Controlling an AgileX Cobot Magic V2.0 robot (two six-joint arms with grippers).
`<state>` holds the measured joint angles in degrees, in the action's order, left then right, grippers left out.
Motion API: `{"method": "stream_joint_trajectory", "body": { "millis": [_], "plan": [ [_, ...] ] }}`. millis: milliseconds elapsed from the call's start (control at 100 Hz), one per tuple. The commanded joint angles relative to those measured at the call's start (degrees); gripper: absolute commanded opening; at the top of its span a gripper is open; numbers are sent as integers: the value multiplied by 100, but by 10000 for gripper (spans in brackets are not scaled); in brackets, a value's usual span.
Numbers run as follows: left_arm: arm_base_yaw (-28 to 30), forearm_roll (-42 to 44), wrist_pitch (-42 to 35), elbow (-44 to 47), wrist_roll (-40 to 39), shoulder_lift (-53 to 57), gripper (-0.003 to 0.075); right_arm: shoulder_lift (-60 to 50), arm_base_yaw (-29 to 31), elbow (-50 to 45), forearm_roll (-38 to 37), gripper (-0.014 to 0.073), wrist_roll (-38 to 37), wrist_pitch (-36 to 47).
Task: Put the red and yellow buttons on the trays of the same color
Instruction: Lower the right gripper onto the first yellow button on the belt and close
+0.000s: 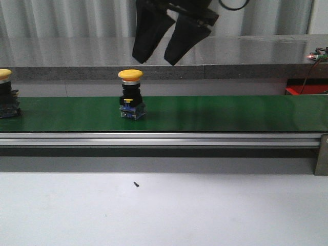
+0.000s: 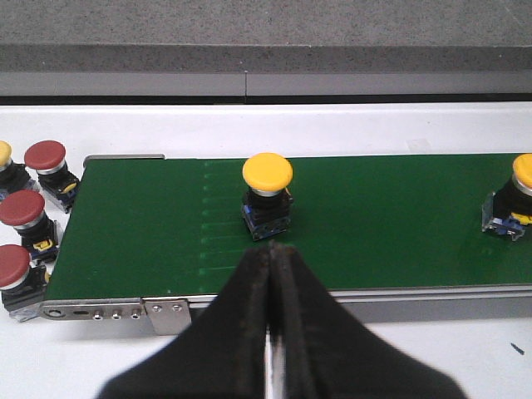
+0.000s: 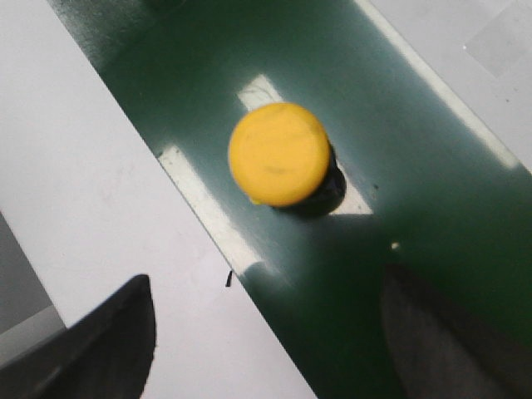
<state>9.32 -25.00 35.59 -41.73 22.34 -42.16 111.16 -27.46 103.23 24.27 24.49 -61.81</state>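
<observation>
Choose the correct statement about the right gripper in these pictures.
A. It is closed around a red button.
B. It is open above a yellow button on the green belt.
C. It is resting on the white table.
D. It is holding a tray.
B: the right wrist view shows the right gripper with its fingers spread wide and nothing between them, above the yellow button standing on the green belt.
</observation>
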Motion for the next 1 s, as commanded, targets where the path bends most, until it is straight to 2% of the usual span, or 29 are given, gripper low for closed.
{"method": "stream_joint_trajectory", "body": {
  "millis": [0,510,560,780,850,990],
  "plan": [
    [-43,-130,-376,-162,-25,16,-20,-101,-84,344,129,559,82,109],
    [-43,-130,-376,-162,-25,16,-20,405,-128,543,40,551,95,734],
    [-43,-130,-376,-162,-25,16,-20,416,-128,543,5,517,89,676],
    [-43,-130,-376,-162,-25,16,-20,416,-110,543,-158,243,-45,527],
    [-43,-130,-376,-162,-25,16,-20,416,-110,543,-158,211,-45,525],
    [-43,-130,-376,-162,-25,16,-20,358,-110,543,-158,212,-45,521]
  ]
}}
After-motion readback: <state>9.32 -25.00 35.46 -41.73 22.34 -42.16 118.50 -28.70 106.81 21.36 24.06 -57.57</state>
